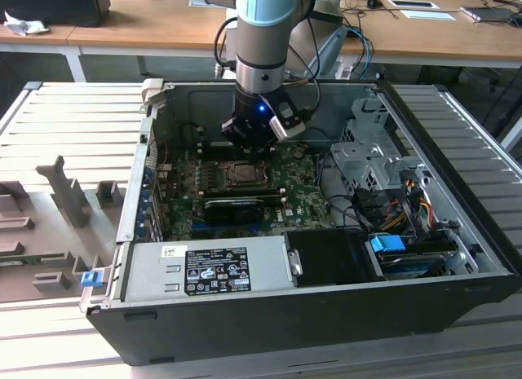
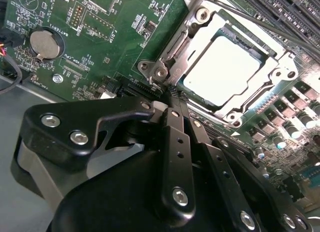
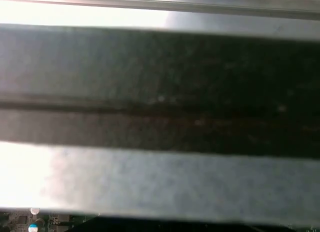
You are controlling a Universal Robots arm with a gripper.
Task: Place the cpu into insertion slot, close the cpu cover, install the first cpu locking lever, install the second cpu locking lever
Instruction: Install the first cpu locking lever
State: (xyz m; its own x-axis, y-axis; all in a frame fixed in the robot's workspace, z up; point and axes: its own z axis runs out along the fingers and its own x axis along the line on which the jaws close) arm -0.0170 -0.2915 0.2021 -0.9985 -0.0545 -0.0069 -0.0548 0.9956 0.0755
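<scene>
A: Ext. view first. What does it give?

B: The whole open PC case (image 1: pixel 457 232), dark sheet metal, lying on a ribbed grey bench. The arm (image 1: pixel 263 37) drops in from the top centre, its gripper (image 1: pixel 250 148) low over the green motherboard (image 1: pixel 302 196), just at the far edge of the socket. A grey power supply (image 1: pixel 204 269) box sits along the near wall, w/ a blue-tabbed drive bay at lower right.

A: And the cpu?

B: In the ext. view it's a dim square in the socket, centre of frame. The second wrist view shows far more: the cpu (image 2: pixel 223 70), flat, pale, glaring silvery top, lies seated in the socket at upper right of frame. The cpu cover (image 2: pixel 280 75), a thin metal frame w/ a square window, is down around it.

A: Levers?

B: A thin wire lever (image 2: pixel 250 17) runs diagonally along the socket's upper edge. Whether it's latched can't be told.

A: Claw?

B: Black matte fingers (image 2: pixel 176 142) w/ shiny screw heads, pressed together, nothing between them; tips sit right at the socket's nearest corner by a bright hinge screw (image 2: pixel 161 72). A round coin battery (image 2: pixel 44 44) shows upper left.

A: First wrist view?

B: Blurred dark and grey bands; a sliver of circuit board (image 3: pixel 30 222) at lower left.
</scene>
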